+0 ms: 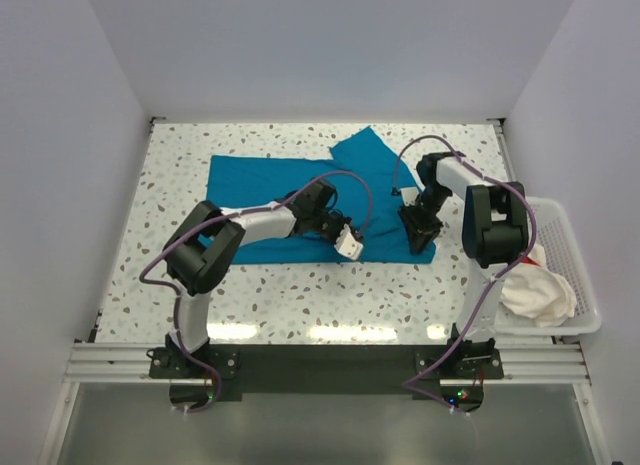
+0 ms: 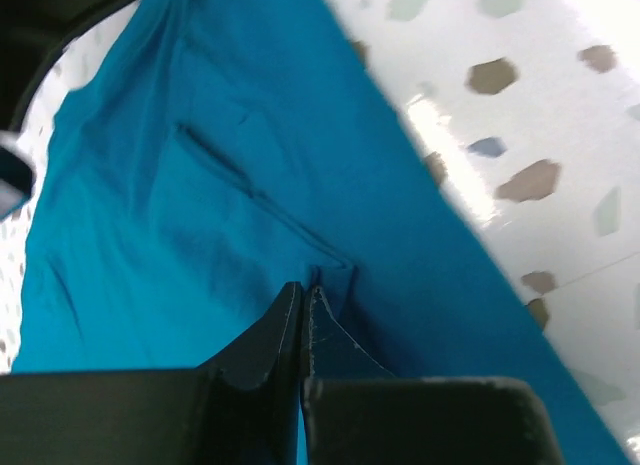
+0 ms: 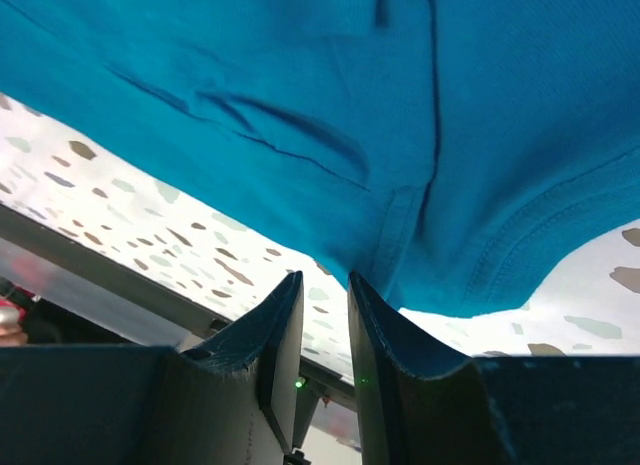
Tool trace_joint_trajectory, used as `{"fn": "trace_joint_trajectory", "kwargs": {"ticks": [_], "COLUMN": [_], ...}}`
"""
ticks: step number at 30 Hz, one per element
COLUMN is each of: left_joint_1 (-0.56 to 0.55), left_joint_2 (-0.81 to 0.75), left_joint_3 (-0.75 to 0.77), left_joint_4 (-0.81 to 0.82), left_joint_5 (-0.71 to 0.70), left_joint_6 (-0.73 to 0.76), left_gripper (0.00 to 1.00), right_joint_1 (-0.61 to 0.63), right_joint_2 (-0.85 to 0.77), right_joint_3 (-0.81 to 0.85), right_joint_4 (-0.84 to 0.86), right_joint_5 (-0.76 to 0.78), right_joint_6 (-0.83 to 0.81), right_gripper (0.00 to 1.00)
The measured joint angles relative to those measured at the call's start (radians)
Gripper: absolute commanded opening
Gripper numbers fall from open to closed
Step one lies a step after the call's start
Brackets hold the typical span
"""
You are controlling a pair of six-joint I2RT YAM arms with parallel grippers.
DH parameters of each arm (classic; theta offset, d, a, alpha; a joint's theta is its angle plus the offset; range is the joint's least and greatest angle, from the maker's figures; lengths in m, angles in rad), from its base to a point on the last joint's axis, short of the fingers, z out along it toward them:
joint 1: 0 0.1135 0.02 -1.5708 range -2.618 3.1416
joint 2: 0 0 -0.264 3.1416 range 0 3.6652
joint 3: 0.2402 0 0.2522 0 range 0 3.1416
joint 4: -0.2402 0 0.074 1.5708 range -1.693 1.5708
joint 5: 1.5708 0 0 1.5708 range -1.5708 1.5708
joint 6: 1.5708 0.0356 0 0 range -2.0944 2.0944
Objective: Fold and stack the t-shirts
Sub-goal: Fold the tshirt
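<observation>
A teal-blue t-shirt (image 1: 290, 190) lies spread across the middle of the speckled table (image 1: 152, 269), with one sleeve folded up at the back. My left gripper (image 1: 349, 247) sits at its front hem. In the left wrist view its jaws (image 2: 304, 287) are pressed together on a small puckered fold of the teal cloth (image 2: 200, 215). My right gripper (image 1: 418, 230) is at the shirt's front right corner. Its jaws (image 3: 324, 277) stand a narrow gap apart, table showing between them, with the stitched hem (image 3: 400, 235) just past the tips. A white t-shirt (image 1: 538, 290) lies bunched in the basket.
A white mesh basket (image 1: 578, 275) stands at the table's right edge beside the right arm. White walls close in the table on the left, back and right. The metal rail carrying the arm bases (image 1: 320, 363) runs along the near edge.
</observation>
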Motion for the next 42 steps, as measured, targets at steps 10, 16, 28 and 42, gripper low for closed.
{"fn": "trace_joint_trajectory", "kwargs": {"ticks": [10, 16, 28, 42], "left_joint_1": [0.177, 0.209, 0.335, 0.101], "left_joint_2": [0.048, 0.109, 0.109, 0.031], "left_joint_3": [0.109, 0.144, 0.171, 0.126], "left_joint_4": [0.114, 0.12, 0.178, 0.207], "left_joint_5": [0.014, -0.021, -0.004, 0.093], "left_joint_6": [-0.378, -0.552, -0.971, -0.727], "left_gripper": [0.15, 0.31, 0.45, 0.58], "right_joint_1": [0.0, 0.0, 0.0, 0.0], "right_joint_2": [0.0, 0.0, -0.007, -0.15], "right_joint_3": [-0.031, -0.031, -0.058, -0.056], "right_joint_4": [0.01, 0.017, 0.052, 0.064], "right_joint_5": [0.047, 0.073, 0.214, 0.077], "right_joint_6": [-0.001, -0.001, -0.005, -0.022], "right_gripper": [0.27, 0.26, 0.26, 0.38]}}
